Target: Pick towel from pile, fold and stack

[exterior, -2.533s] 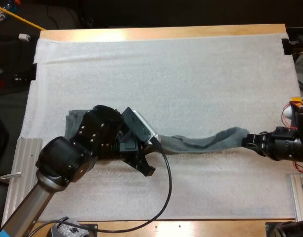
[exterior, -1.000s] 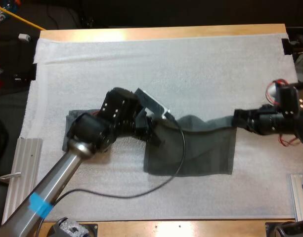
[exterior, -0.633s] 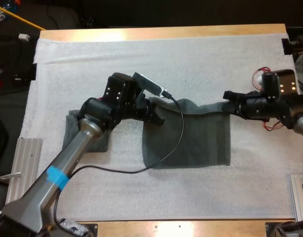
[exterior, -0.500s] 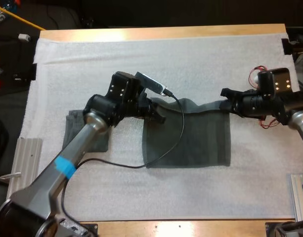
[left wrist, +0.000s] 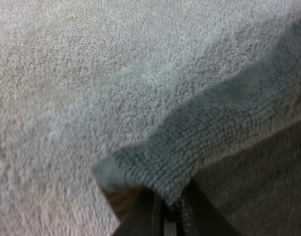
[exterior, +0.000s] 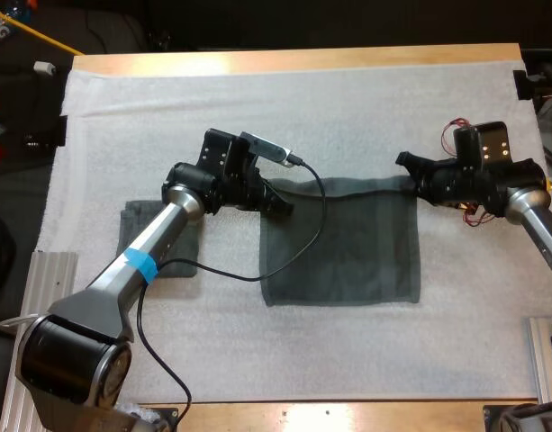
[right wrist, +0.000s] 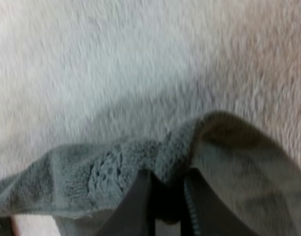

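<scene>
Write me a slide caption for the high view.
Left gripper and right gripper hold a grey-green towel by its far corners over the white mat.

Table [exterior: 285,59]: your wooden table shows as a strip along the frame's upper edge | Mat [exterior: 303,117]: white, covers nearly all of it | On mat: dark grey-green spread towel [exterior: 357,252] right of centre, lower part flat; folded towel [exterior: 133,227] at centre left, well apart.
</scene>
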`<action>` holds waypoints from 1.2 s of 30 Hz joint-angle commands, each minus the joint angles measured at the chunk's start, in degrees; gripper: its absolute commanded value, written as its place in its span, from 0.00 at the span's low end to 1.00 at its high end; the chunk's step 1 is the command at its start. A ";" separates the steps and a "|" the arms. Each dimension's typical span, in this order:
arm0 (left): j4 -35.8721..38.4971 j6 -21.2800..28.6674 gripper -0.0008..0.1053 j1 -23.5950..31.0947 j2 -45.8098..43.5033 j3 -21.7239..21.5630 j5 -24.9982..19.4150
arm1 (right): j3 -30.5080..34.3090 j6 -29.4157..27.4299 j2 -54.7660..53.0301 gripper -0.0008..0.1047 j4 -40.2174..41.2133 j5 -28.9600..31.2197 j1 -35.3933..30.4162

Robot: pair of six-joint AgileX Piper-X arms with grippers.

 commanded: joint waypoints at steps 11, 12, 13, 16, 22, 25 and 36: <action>-3.96 -5.65 0.47 -0.02 -0.27 -0.79 4.97 | -0.23 6.39 -0.93 0.50 -13.53 -3.46 -0.16; -3.27 -5.55 0.51 -0.02 -0.68 -1.04 5.51 | -0.23 4.64 -1.50 0.50 -13.36 -3.45 -0.13; -2.78 -5.16 0.53 -0.02 -1.20 -1.16 5.71 | -0.23 2.63 -2.20 0.50 -12.95 -3.45 -0.03; -1.31 -3.88 0.54 -0.02 -3.75 -1.15 5.73 | -0.23 -2.74 -5.13 0.50 -9.53 -3.29 0.00; 4.60 -2.62 0.54 -0.02 -11.52 -1.15 5.73 | -0.23 -11.55 -13.01 0.50 3.89 0.63 0.00; 8.71 -2.15 0.54 -0.02 -15.66 -1.15 5.73 | -0.23 -15.59 -17.15 0.50 11.06 1.54 0.00; 23.36 -2.16 0.54 -1.93 -29.04 -0.89 5.73 | -0.23 -19.80 -30.33 0.50 27.01 3.33 0.00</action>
